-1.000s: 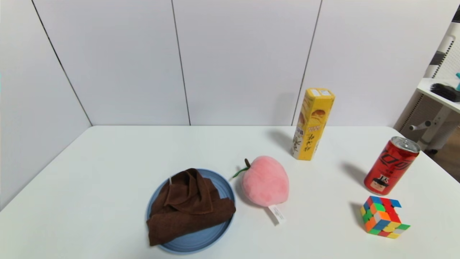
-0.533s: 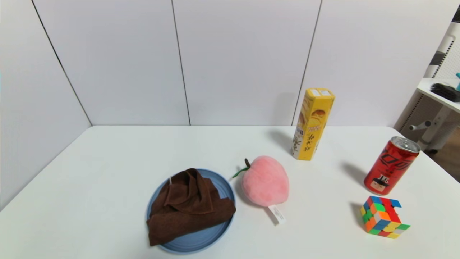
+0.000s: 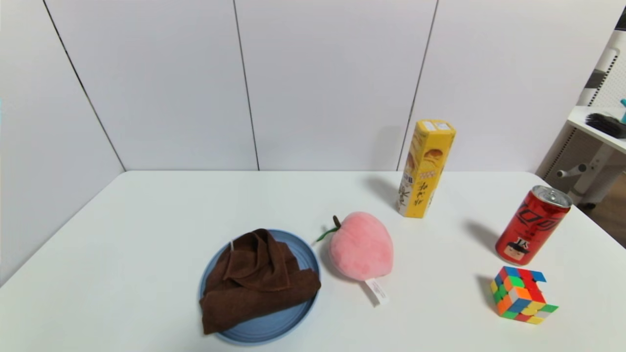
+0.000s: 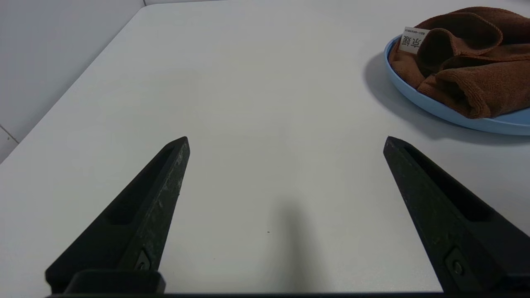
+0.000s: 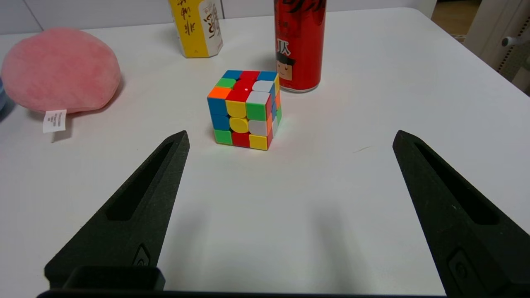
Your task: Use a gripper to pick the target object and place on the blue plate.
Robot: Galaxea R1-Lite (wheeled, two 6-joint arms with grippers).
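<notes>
We see the brown towel [image 3: 257, 281] lying crumpled on the blue plate [image 3: 274, 328], one corner drooping over the plate's near-left rim; its small white label [image 4: 414, 40] stands up at the folds. The plate sits on the white desk [image 3: 146, 244], and just beside it to the right lies a pink plush peach [image 3: 361, 246] with its tag on the desk. Farther back stands a yellow snack box [image 3: 424, 167], upright. At the right a red can [image 3: 533, 225] stands near a colourful puzzle cube [image 3: 521, 295]. Our left claw [image 4: 285, 142] hangs over bare desk with its fingers spread wide, gripping nothing, the plate off to one side. Our right claw [image 5: 290, 138] is likewise spread wide and empty, the cube beyond its tips
</notes>
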